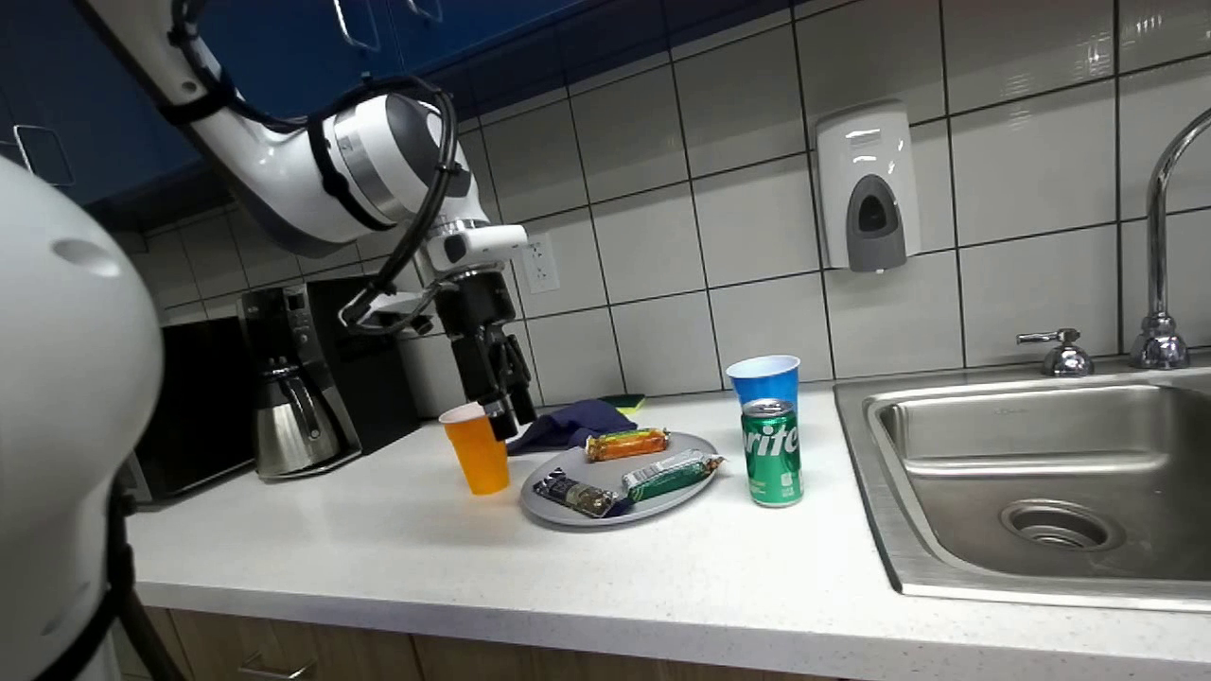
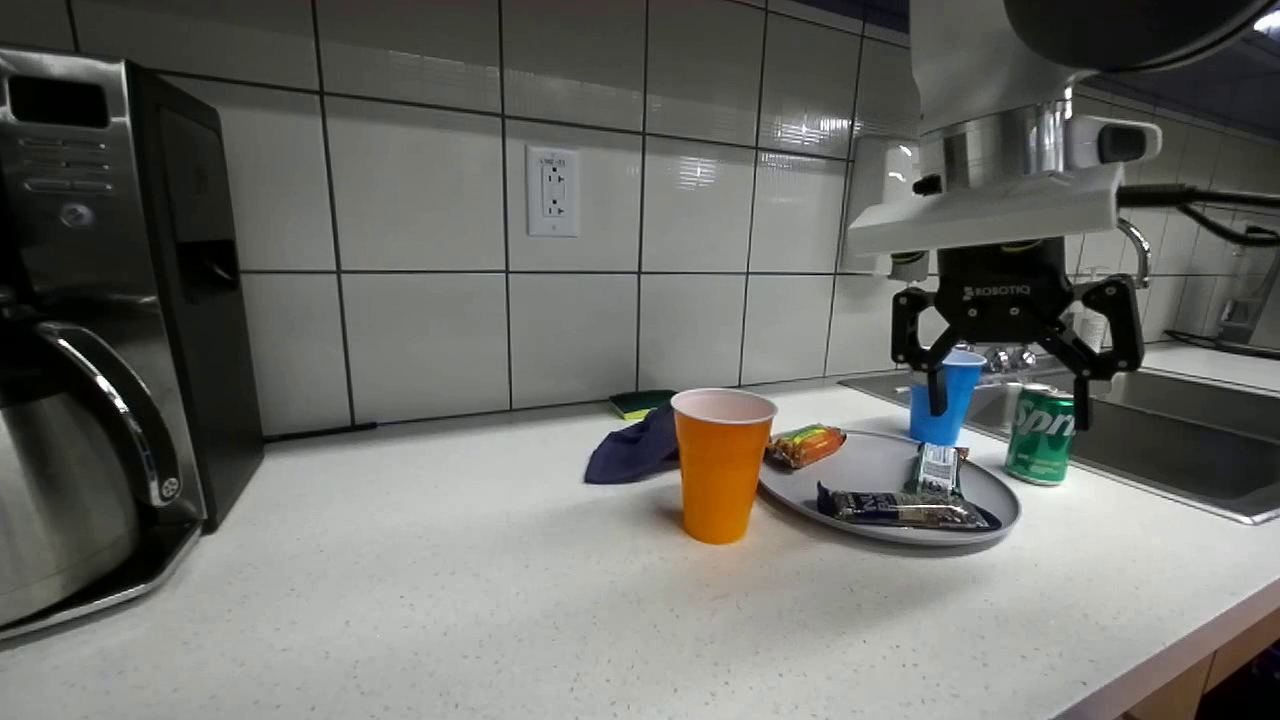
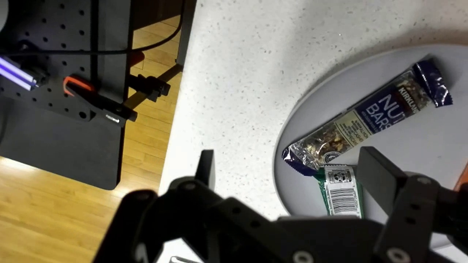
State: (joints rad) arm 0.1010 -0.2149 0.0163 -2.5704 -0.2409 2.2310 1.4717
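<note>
My gripper (image 1: 511, 421) is open and empty above a grey plate (image 1: 605, 470). Its two fingers stand wide apart in an exterior view (image 2: 1010, 398) and in the wrist view (image 3: 292, 171). The plate bears a nut bar (image 3: 365, 117) in a blue and clear wrapper, a green-wrapped bar (image 3: 342, 191) with a white barcode label, and an orange-wrapped snack (image 2: 806, 446). In the wrist view the green bar's upper end touches the nut bar's end, and its lower part is hidden behind the gripper. The gripper touches none of them.
An orange cup (image 2: 722, 470) stands beside the plate. A blue cup (image 1: 764, 378) and a green Sprite can (image 1: 773, 454) stand between plate and sink (image 1: 870, 492). A dark cloth (image 1: 572, 424) and sponge (image 2: 640, 403) lie behind. A coffee maker (image 1: 298, 378) stands at the counter's end.
</note>
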